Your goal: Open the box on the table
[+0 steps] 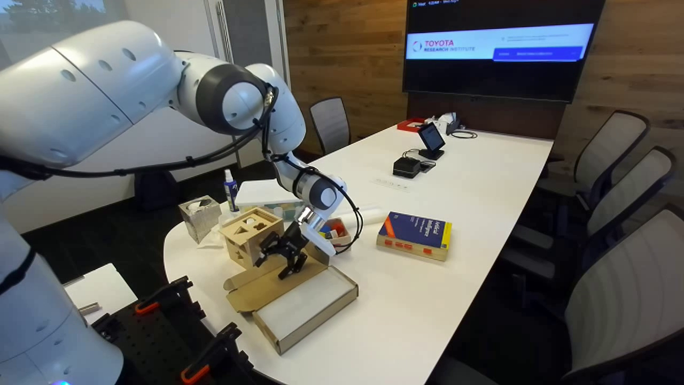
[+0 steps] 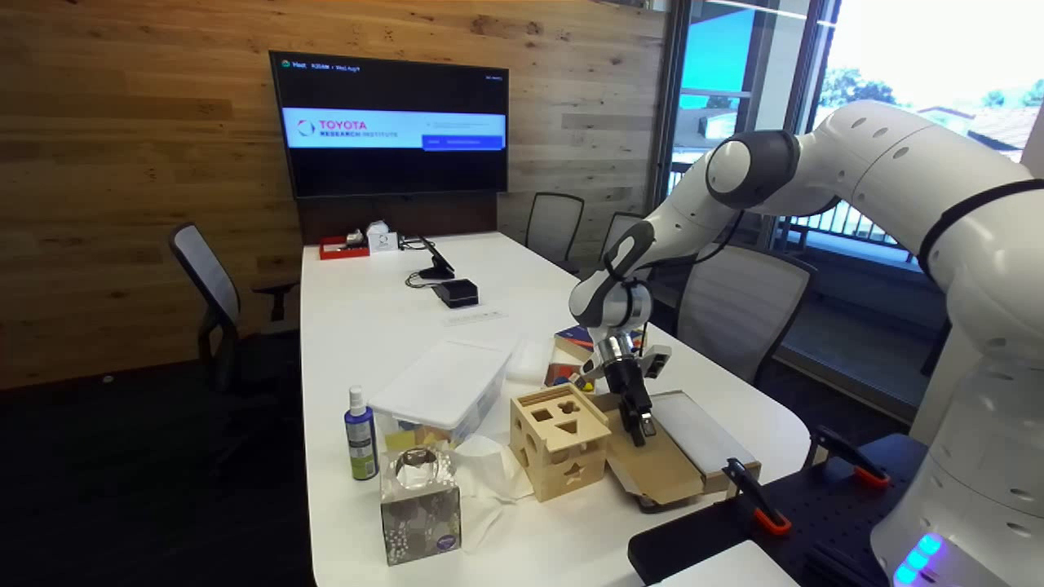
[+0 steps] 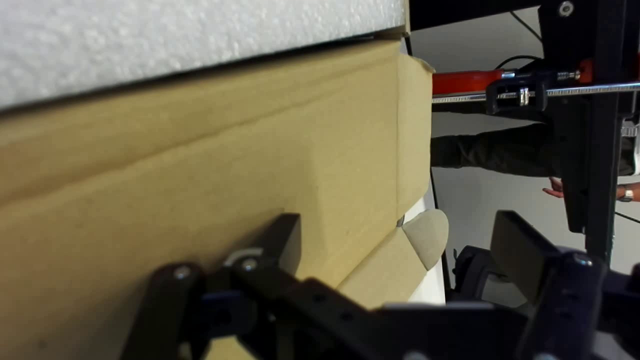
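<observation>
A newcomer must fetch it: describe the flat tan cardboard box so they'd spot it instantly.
Find the long white glossy table, then its rounded end beside the white robot arm. There, beside a pale wooden cube with cut-out holes, lies the flat tan cardboard box. Unlike that taller cube, it is low, its lid folded open and a white slab inside.

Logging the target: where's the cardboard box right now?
In an exterior view, the cardboard box lies open on the right of the white table's near end, just right of the wooden cube, with the gripper over it.
</observation>
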You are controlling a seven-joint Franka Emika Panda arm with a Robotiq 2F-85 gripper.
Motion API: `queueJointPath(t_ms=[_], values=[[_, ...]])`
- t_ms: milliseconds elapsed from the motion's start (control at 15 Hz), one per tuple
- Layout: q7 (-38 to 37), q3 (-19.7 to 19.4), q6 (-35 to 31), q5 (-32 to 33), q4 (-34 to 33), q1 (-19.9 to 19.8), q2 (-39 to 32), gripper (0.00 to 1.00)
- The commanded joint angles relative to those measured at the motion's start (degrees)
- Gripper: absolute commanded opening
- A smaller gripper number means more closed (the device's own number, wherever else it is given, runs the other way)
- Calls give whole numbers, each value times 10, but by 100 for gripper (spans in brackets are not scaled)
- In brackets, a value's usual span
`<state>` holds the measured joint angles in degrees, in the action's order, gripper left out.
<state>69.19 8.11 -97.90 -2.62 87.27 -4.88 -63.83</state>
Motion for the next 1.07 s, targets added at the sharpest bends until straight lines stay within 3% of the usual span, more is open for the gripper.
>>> queueJointPath(t_ms=[0,533,1000], values=[[-15,-15,-2,12,-55,0,-52,100],[-6,-14,53,2,-110,-23,-65,100],[-39,-23,45,-2,-29,-42,42,100]])
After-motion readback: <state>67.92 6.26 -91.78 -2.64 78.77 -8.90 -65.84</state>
